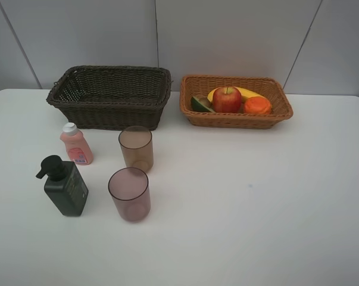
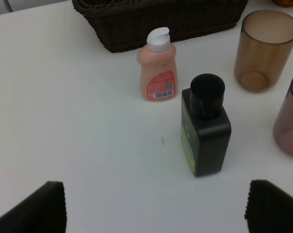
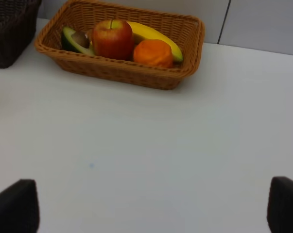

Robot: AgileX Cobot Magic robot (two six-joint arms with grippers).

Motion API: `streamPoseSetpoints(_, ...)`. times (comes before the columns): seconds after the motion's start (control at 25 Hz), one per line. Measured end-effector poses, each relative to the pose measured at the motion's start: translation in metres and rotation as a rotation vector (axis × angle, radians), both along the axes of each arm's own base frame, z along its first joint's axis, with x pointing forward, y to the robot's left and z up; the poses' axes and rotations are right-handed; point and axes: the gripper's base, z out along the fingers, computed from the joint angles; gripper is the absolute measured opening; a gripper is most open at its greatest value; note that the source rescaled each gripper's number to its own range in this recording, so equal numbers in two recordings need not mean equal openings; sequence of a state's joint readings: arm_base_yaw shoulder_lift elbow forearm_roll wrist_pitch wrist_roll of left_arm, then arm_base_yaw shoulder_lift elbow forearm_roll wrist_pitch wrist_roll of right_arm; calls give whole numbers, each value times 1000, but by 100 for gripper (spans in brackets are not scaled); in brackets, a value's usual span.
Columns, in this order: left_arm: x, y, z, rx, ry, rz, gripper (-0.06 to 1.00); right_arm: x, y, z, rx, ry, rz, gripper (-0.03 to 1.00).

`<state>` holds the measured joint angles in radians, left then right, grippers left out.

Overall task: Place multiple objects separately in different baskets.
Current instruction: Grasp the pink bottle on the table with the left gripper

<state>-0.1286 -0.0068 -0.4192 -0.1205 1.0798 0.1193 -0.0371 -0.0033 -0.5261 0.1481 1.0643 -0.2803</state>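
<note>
The light tan basket point(image 1: 236, 120) at the back right holds a red apple point(image 1: 227, 99), banana point(image 1: 249, 93), orange point(image 1: 258, 105) and avocado half point(image 1: 200, 104). The dark brown basket point(image 1: 108, 112) to its left shows nothing inside. In front of it stand a pink bottle point(image 1: 76, 145), a dark green pump bottle point(image 1: 65, 186) and two translucent cups point(image 1: 136, 148) point(image 1: 130, 193). My left gripper point(image 2: 156, 213) is open, short of the pump bottle point(image 2: 205, 131). My right gripper point(image 3: 146, 208) is open, well short of the tan basket point(image 3: 122, 73). Neither arm shows in the high view.
The white table point(image 1: 256, 196) runs back to a grey panelled wall behind the baskets. The bottles and cups stand close together on the left half.
</note>
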Motion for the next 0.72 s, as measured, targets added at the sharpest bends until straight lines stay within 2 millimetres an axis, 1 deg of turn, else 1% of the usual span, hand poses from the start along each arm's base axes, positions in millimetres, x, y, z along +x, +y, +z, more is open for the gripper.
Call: streamPoseSetpoints(0.72,0,0,0,0,0,0,98,0,0,0,0,0,0,98)
